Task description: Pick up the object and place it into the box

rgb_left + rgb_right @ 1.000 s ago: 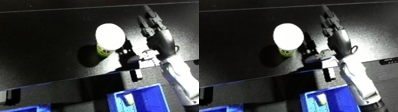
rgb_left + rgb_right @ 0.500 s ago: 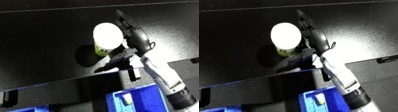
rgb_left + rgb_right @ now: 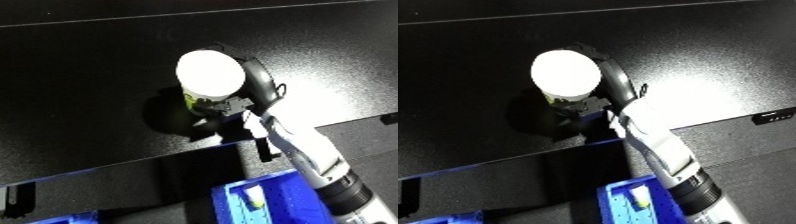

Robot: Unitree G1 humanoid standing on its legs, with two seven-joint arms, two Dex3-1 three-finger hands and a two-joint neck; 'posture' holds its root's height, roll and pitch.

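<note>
A small cup with a white lid (image 3: 210, 74) and a yellow-green label stands upright on the black table (image 3: 80, 75). My right hand (image 3: 256, 90) is wrapped around its right side, fingers curled behind the lid and thumb low against the cup's front. The white forearm (image 3: 306, 155) comes in from the lower right. A blue bin (image 3: 266, 200) sits below the table's front edge with a small pale item inside. My left hand shows in no view.
The table's front edge (image 3: 133, 167) runs diagonally across the lower part of the view. A black clamp bracket (image 3: 264, 149) hangs on that edge next to my forearm. Another blue bin corner (image 3: 67, 219) shows at the bottom left.
My right hand has swung left from beside the cup and closed round it. The whole picture has also shifted slightly.
</note>
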